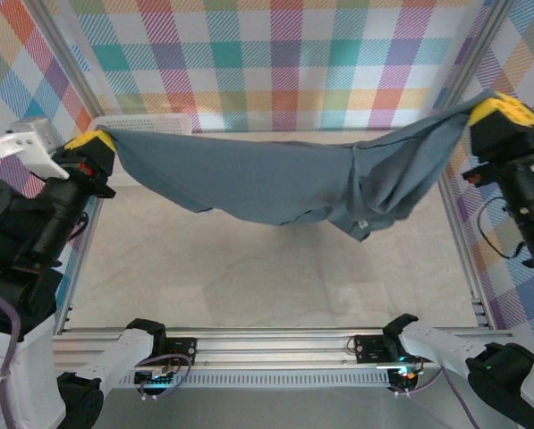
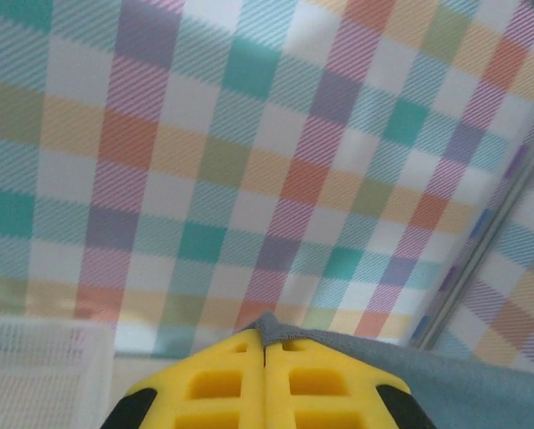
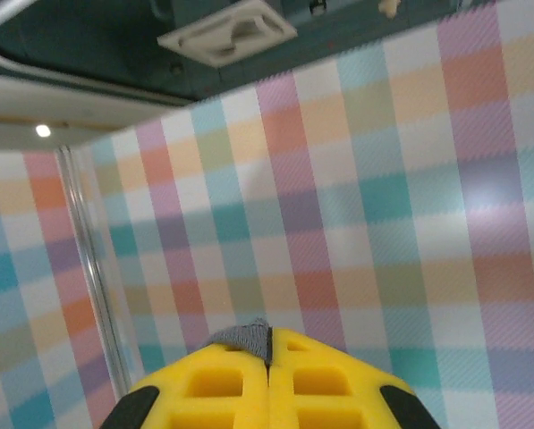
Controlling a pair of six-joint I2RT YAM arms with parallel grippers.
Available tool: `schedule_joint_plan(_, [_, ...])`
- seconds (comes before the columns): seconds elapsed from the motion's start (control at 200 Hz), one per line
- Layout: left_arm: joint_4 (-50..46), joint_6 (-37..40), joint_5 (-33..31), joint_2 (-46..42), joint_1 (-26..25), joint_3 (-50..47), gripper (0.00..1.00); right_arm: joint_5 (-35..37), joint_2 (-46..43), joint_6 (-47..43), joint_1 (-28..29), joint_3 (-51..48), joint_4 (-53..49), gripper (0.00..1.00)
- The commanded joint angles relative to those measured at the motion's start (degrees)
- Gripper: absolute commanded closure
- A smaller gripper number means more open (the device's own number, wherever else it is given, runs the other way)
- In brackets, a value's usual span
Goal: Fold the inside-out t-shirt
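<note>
— Beige and matte, that tabletop point(image 1: 249, 268). What stands around it?

— A checked backdrop point(image 1: 284, 54) of teal, orange, purple and yellow squares covers the far wall and both sides. Metal frame posts point(image 1: 56, 58) rise at the corners, and a slotted aluminium rail point(image 1: 275, 344) runs along the near edge.

— And the counts?

— Two arms, one inside-out t-shirt point(image 1: 267, 183), and one white mesh basket point(image 1: 146, 122) at the far left against the backdrop.

— Where is the t-shirt?

— It hangs above the tabletop, slate grey, stretched left to right across the far part of the scene. It sags in the middle, and a bunched fold droops lowest right of centre.

— The hands?

— The left hand point(image 1: 95, 143), at the far left, has its yellow fingers point(image 2: 222, 384) pressed together on the fabric; its wrist view shows the hem coming out from between them. The right hand point(image 1: 492, 109), at the far right and a little higher, is clamped the same way, with a tuft of grey cloth pinched at its fingertips.
</note>
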Motion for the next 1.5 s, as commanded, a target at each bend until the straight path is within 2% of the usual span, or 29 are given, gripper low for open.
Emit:
schedule_joint_plan(0.0, [4.39,1.79,1.70,1.67,0.26,5.20,1.00,-1.77,1.91,-1.11,-0.46,3.97,3.80,1.00])
schedule_joint_plan(0.135, [2.82,0.68,-1.25,6.00,0.24,12.19,1.00,-2.62,4.50,-2.03,-0.46,7.12,2.64,1.00])
schedule_joint_plan(0.265, [0.23,-1.01,-2.52,9.50,0.26,13.47,1.00,4.55,10.20,-6.03,-0.45,11.55,-2.00,1.00])
schedule_joint_plan(0.35, [-2.52,-2.60,-6.22,8.39,0.26,6.40,1.00,10.97,15.31,-10.21,-0.46,12.35,-2.36,1.00])
schedule_joint_plan(0.41, [-3.73,-5.16,-8.14,5.96,0.26,-1.72,1.00,11.75,21.10,-14.52,-0.46,16.50,-4.27,1.00])
schedule_joint_plan(0.505, [-4.88,-10.03,-6.77,0.49,0.26,-15.75,1.00,11.73,32.51,-16.25,-1.23,27.28,-7.61,1.00])
schedule_joint_plan(0.595, [-7.18,-15.56,-2.20,-3.05,0.17,-26.53,1.00,7.87,42.09,-14.27,-4.23,34.96,-7.92,1.00])
schedule_joint_plan(0.675, [-7.87,-19.93,3.81,-4.93,-0.58,-35.17,1.00,0.83,47.39,-13.40,-5.70,35.07,-5.84,1.00])
schedule_joint_plan(0.77, [-9.06,-21.34,0.59,-8.95,-1.76,-42.68,1.00,-12.96,53.79,-12.11,-6.00,34.65,-7.35,1.00])
schedule_joint_plan(0.815, [-10.14,-21.00,-3.76,-11.07,-1.76,-44.42,1.00,-18.54,56.61,-9.20,-6.02,34.74,-8.59,0.96])
schedule_joint_plan(0.865, [-11.01,-20.09,-9.19,-12.84,-1.76,-45.23,0.84,-23.47,59.55,-6.06,-6.01,35.10,-9.80,0.89])
schedule_joint_plan(0.915, [-11.69,-19.42,-13.70,-13.70,-1.72,-45.41,0.62,-29.79,62.31,-4.26,-5.82,36.90,-11.48,0.81])
schedule_joint_plan(0.97, [-12.13,-19.23,-17.13,-13.32,-1.68,-44.80,0.50,-35.31,63.93,-2.85,-5.36,38.51,-13.38,0.68])
schedule_joint_plan(1.065, [-10.39,-18.98,-17.27,-10.20,-1.76,-42.66,0.45,-37.34,62.91,0.53,-5.80,37.87,-16.59,0.28])
schedule_joint_plan(1.125, [-7.49,-18.70,-12.82,-6.17,-1.76,-40.70,0.45,-36.43,61.18,3.11,-7.33,37.46,-21.57,0.14])
schedule_joint_plan(1.205, [-3.68,-20.50,-6.70,0.45,-2.98,-37.61,0.45,-33.20,56.81,7.64,-10.31,32.59,-28.94,0.08])
schedule_joint_plan(1.285, [0.89,-21.17,-5.12,7.51,-7.30,-35.36,0.45,-25.52,49.74,11.63,-12.98,20.35,-34.57,0.08])
schedule_joint_plan(1.395, [4.59,-20.29,-5.19,18.50,-13.91,-30.52,0.44,-10.00,35.40,19.39,-15.05,-6.74,-34.69,0.08])
schedule_joint_plan(1.435, [4.58,-19.86,-5.25,23.50,-15.71,-27.88,0.44,-7.96,29.08,22.92,-16.37,-17.97,-32.42,0.08])
schedule_joint_plan(1.495, [5.37,-19.02,-6.23,30.02,-17.90,-24.49,0.44,-9.03,19.83,27.72,-18.94,-33.01,-29.59,0.08])
